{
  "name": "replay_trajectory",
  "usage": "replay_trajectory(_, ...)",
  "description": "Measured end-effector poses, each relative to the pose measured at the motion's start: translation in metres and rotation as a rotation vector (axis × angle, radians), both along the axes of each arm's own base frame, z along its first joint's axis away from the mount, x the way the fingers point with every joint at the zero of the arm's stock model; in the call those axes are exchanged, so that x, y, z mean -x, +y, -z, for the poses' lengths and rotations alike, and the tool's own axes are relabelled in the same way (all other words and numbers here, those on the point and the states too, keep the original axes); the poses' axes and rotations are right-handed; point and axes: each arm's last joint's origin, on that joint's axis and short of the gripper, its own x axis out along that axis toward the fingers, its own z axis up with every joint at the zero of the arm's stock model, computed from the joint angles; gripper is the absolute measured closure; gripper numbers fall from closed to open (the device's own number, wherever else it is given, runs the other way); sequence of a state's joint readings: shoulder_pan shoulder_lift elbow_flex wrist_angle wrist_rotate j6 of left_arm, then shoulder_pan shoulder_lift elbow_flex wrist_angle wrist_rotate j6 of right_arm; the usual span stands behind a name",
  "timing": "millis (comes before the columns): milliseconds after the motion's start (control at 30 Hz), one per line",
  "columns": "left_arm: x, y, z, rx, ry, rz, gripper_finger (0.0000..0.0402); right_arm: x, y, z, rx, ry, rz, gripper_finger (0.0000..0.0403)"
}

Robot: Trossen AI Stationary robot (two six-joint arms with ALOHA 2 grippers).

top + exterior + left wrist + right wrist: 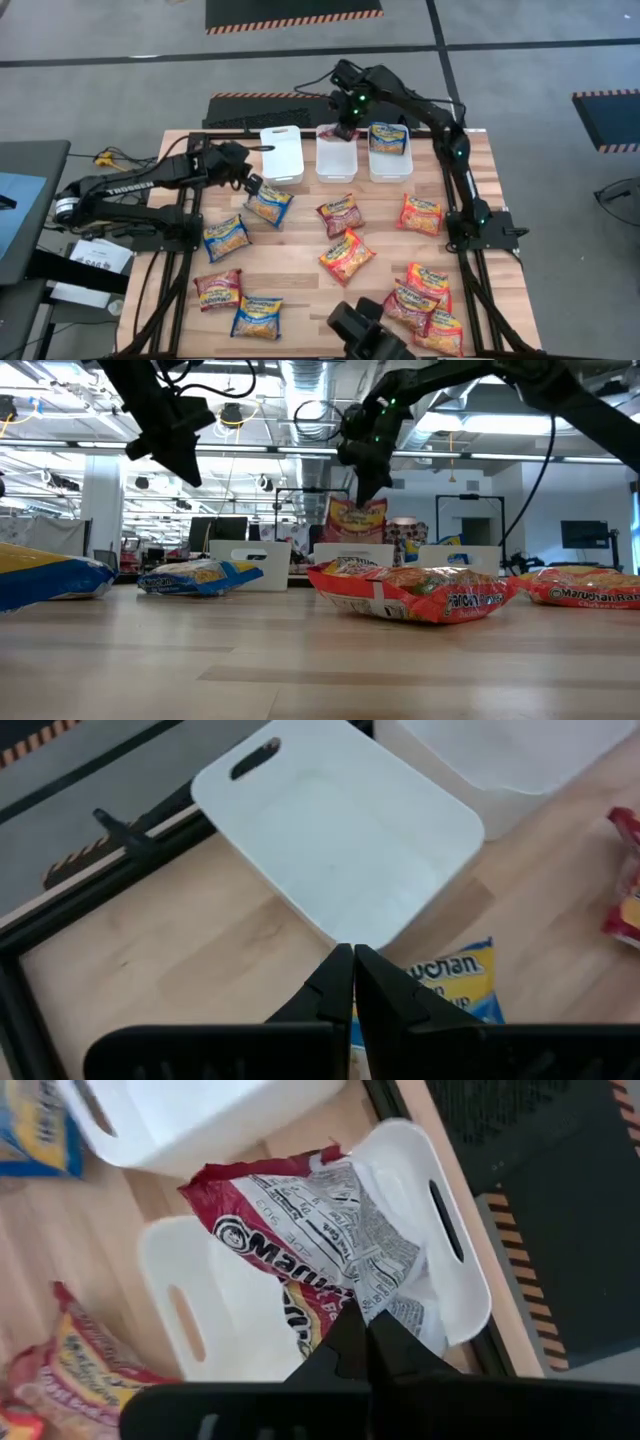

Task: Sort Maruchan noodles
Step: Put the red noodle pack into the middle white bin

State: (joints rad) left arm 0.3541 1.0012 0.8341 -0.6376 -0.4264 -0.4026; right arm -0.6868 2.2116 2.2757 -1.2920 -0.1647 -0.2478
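Over the middle white bin (335,160), right hand (345,131) pinches a maroon noodle packet (320,1245), hanging. Left hand (254,187), fingers pressed together, hovers above a blue packet (269,204) on the surface (300,270).

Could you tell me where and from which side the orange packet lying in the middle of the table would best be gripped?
The orange packet lies flat and turned at a slant, with a maroon packet close against its far end and bare wood on its other sides. I would come straight down from above and pinch one of its crimped end seams, or the puffed film near a corner, since a flat packet gives the fingers little to close on from the side.
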Motion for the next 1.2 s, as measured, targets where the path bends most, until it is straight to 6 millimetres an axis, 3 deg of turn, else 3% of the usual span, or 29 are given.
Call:
replay_trajectory(367, 0.005, 0.010, 0.000, 0.001, -0.002, -0.056, 0.0401, -0.013, -0.021, 0.052, -0.024, 0.093, 0.003, 0.0402)
replay_trajectory(500, 0.006, 0.012, 0.000, 0.001, -0.003, -0.067, 0.0401, -0.013, -0.022, 0.047, 0.001, 0.067, -0.005, 0.0402)
replay_trajectory(767, 0.008, 0.017, 0.000, 0.002, -0.003, -0.097, 0.0401, -0.006, -0.026, 0.017, 0.049, 0.005, 0.012, 0.0403)
replay_trajectory(900, 0.010, 0.019, 0.000, 0.001, -0.001, -0.108, 0.0401, 0.003, -0.032, 0.021, 0.004, 0.031, 0.048, 0.0403)
replay_trajectory(1067, 0.011, 0.021, 0.000, 0.000, 0.001, -0.122, 0.0401, 0.002, -0.039, 0.037, -0.055, 0.025, 0.072, 0.0403)
replay_trajectory(1200, 0.011, 0.022, 0.000, -0.009, 0.015, -0.109, 0.0401, 0.002, -0.039, 0.038, -0.064, 0.021, 0.101, 0.0403)
